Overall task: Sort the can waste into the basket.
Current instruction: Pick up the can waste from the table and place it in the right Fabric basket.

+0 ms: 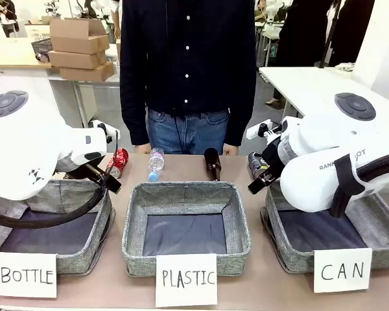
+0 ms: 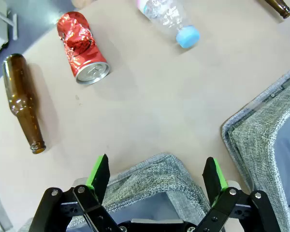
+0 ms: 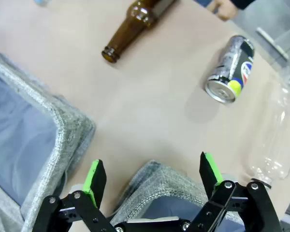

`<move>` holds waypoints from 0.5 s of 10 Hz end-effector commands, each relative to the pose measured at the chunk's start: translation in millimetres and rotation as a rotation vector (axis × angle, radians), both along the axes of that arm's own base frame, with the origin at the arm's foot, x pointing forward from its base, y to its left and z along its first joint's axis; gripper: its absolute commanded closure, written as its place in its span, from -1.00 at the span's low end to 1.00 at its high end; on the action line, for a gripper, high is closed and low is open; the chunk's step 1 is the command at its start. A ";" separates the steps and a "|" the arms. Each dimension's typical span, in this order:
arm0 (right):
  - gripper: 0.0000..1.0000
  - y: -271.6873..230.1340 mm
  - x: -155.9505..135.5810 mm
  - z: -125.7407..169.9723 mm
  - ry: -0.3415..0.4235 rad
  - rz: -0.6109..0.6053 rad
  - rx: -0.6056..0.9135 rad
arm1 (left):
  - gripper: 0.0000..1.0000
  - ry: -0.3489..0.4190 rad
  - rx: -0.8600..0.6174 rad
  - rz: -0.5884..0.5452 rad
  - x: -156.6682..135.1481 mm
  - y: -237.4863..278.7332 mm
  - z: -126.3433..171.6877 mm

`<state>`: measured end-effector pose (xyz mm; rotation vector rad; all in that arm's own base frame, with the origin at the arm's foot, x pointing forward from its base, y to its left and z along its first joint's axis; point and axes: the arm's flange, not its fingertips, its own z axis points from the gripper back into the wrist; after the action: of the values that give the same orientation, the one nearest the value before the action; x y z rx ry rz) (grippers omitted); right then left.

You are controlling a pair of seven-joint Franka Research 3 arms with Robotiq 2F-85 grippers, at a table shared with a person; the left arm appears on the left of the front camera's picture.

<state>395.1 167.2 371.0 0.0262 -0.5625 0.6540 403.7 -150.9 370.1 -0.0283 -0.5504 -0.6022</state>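
Left gripper: my fingers stand apart with nothing between them. Black linkage, green pads. It hangs over a corner of the BOTTLE basket.
Right gripper: my fingers stand apart and hold nothing. It hangs over a corner of the CAN basket.
Red can: shiny red metal with crumpled sides and a silver lid end turned toward me. It lies on its side on the counter, at 11 o'clock from my left gripper and well apart.
Black-and-silver can: smooth printed metal cylinder with blue and yellow marks. It lies on its side at 1 o'clock from my right gripper and well apart.
CAN basket, build: rectangular, grey woven fabric, dark lining, white paper sign at the front. Both cans lie outside it.
Left-side neighbours: left brown bottle, glossy glass, lies at 10 o'clock just beside the red can. Blue-capped bottle, clear plastic, lies at 12 o'clock.
Right-side neighbours: middle brown bottle lies at 12 o'clock. Clear bottle lies at 3 o'clock, near the black-and-silver can.
Edges: the PLASTIC basket sits between the other two baskets. A person stands at the far counter edge, with a hand near the black-and-silver can.
Open room: bare beige counter lies between each gripper and its can.
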 end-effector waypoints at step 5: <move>-1.00 0.0 0.0 0.0 0.000 0.000 0.000 | -1.00 0.000 0.000 0.000 0.0 0.0 0.1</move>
<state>395.0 167.3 370.9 0.0258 -0.5625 0.6545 403.7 -150.9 370.1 -0.0283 -0.5504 -0.6021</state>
